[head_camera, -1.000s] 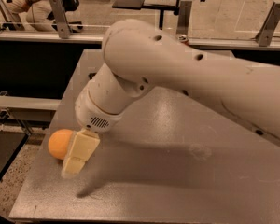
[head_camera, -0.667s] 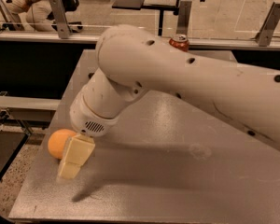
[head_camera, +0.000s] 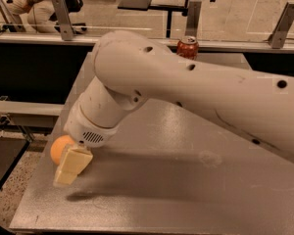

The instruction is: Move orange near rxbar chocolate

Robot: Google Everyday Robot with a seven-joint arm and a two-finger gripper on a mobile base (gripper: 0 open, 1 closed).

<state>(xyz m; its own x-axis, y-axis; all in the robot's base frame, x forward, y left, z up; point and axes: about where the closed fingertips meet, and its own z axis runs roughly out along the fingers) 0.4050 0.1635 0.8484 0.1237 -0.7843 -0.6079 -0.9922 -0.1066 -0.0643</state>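
Note:
The orange (head_camera: 59,148) sits near the left front edge of the grey table (head_camera: 186,180). My gripper (head_camera: 69,166) hangs from the big white arm (head_camera: 196,89) and points down right at the orange, covering its right side. It does not hold the orange yet. The rxbar chocolate does not show in this view; the arm hides much of the table's middle and back.
A red soda can (head_camera: 187,47) stands at the table's far edge, just above the arm. The table's left edge (head_camera: 44,155) runs close beside the orange, with floor below. Desks and a seated person (head_camera: 27,6) lie beyond a rail.
The arm has swung left and lower, uncovering the red soda can behind it. The gripper has shifted a little left against the orange, which stays in about the same spot.

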